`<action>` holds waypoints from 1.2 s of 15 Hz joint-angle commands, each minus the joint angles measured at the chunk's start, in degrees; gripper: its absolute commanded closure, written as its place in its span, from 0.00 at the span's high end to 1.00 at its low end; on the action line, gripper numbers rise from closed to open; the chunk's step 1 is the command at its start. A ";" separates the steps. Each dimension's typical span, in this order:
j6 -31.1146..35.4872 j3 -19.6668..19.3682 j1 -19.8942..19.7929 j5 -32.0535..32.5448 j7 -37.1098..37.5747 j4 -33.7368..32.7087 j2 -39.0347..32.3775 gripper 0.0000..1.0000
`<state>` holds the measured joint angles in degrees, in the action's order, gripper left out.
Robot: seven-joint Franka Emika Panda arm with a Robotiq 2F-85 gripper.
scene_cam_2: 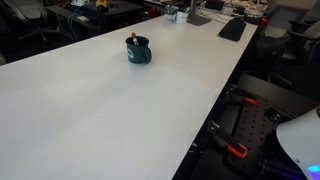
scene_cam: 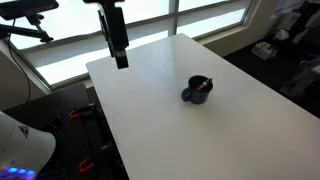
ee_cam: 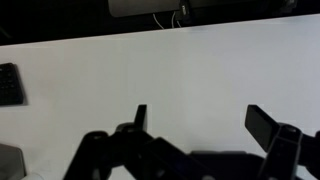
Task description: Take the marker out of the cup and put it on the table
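A small dark blue-grey cup [scene_cam: 196, 92] stands on the white table [scene_cam: 170, 130] and also shows in an exterior view [scene_cam_2: 138, 51]. The red-orange marker [scene_cam: 203, 84] stands tilted inside it, its end poking above the rim [scene_cam_2: 131, 39]. My gripper [scene_cam: 121, 60] hangs above the table's far left corner, well away from the cup. In the wrist view its two fingers are spread wide and empty [ee_cam: 200, 120] over bare white table [ee_cam: 200, 70]. The cup is out of the wrist view.
Windows run behind the table [scene_cam: 140, 20]. A keyboard [scene_cam_2: 232, 28] and desk clutter [scene_cam_2: 185, 14] lie at the table's far end. A dark object [ee_cam: 10, 84] lies at the left in the wrist view. Chairs and equipment stand around the table.
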<state>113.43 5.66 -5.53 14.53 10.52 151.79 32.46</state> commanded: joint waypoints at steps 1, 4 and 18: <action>-0.22 -0.78 0.86 0.40 0.37 -0.10 -0.06 1.00; -0.22 -0.78 0.86 0.40 0.37 -0.10 -0.06 1.00; 20.35 -0.59 -0.85 5.94 2.09 -0.24 -2.90 1.00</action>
<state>125.62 5.10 -5.57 17.73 10.56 151.98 31.84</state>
